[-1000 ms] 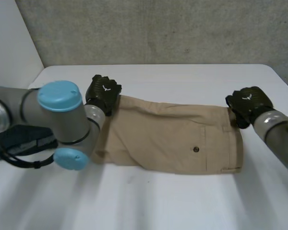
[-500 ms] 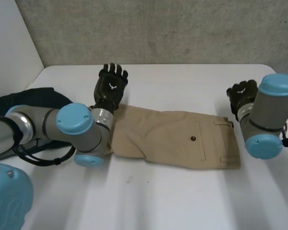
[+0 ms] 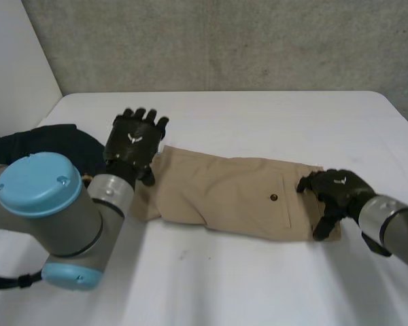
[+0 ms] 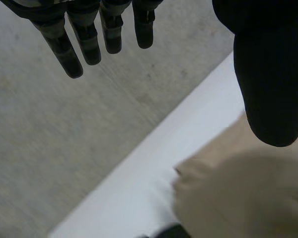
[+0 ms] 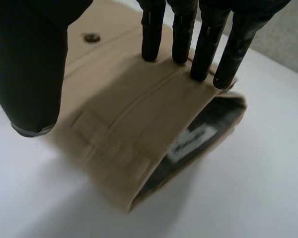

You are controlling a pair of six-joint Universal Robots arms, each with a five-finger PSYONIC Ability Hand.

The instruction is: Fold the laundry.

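My left arm comes in from the lower left of the frame. Its hand is spread, fingers straight, holding nothing, at the left end of the folded tan cloth shorts, which lie mid-frame on the white desk. At the right, my right hand lays straight fingers on the waistband end, thumb held apart, gripping nothing.

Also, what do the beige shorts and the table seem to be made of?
The beige shorts: probably woven cotton twill, matte; soft creases, stitched seams, a button. The table: smooth white top, perhaps laminate or painted board; no grain visible.
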